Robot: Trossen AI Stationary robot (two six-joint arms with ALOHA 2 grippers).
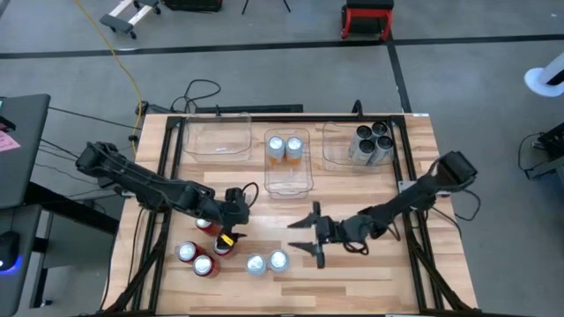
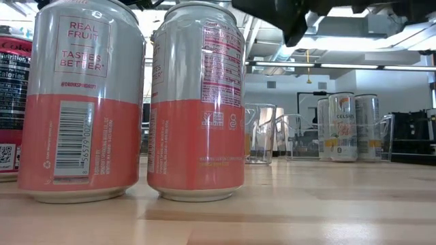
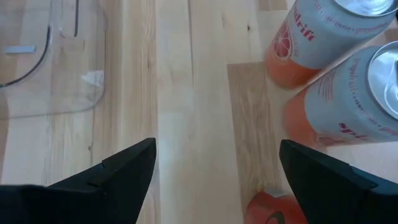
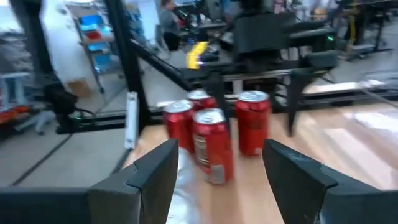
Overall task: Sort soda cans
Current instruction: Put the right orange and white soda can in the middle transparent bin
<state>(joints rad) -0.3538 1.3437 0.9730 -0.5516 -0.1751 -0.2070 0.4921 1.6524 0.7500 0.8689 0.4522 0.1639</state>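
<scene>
Four red cans stand near the table's near-left: two (image 1: pixel 196 259) apart from the arm and two (image 1: pixel 211 231) under my left gripper (image 1: pixel 231 225). That gripper is open and hovers above them; one red top (image 3: pixel 273 208) shows between its fingers. Two silver-and-coral cans (image 1: pixel 267 261) stand upright just right of them, also seen close up (image 2: pixel 197 102). My right gripper (image 1: pixel 307 238) is open, level above the table right of the silver cans, and faces the red cans (image 4: pixel 211 146). Two silver cans (image 1: pixel 288 148) stand in the middle bin. Dark cans (image 1: pixel 371 143) stand in the right bin.
Three clear plastic bins line the far side of the table; the left one (image 1: pixel 216 139) holds no cans. Bare wood lies between the bins and the grippers and to the right of my right arm. Cables run along the far-left edge (image 1: pixel 198 92).
</scene>
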